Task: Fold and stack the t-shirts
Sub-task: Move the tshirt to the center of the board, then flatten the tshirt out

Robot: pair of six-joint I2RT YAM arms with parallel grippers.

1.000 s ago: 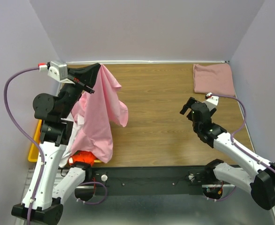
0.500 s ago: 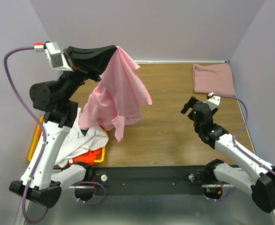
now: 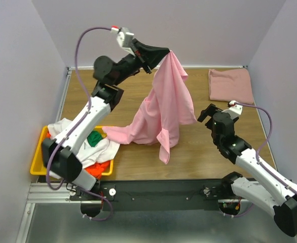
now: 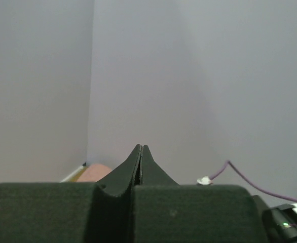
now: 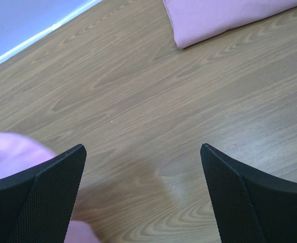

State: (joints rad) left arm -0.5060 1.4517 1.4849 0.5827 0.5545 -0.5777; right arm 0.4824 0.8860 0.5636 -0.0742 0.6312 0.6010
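My left gripper point(image 3: 167, 52) is raised high over the back middle of the table, shut on the top of a bright pink t-shirt point(image 3: 164, 106). The shirt hangs down from it, and its lower part trails left onto the wood. In the left wrist view the fingertips point(image 4: 141, 152) are pressed together and the cloth is hidden below them. A dusty rose-pink t-shirt point(image 3: 231, 85) lies folded at the back right corner, also in the right wrist view point(image 5: 224, 15). My right gripper point(image 3: 209, 112) hovers open just right of the hanging shirt, nothing between its fingers point(image 5: 42, 192).
A yellow bin point(image 3: 36, 169) stands at the front left edge, holding a white t-shirt point(image 3: 103, 149), a green one point(image 3: 94, 137) and an orange one point(image 3: 100, 167). Bare wood point(image 5: 153, 96) lies under the right gripper. Walls close the table on three sides.
The left arm has swung back and to the right, carrying the bright pink t-shirt from above the bin to over the middle of the table. The right arm has barely moved.
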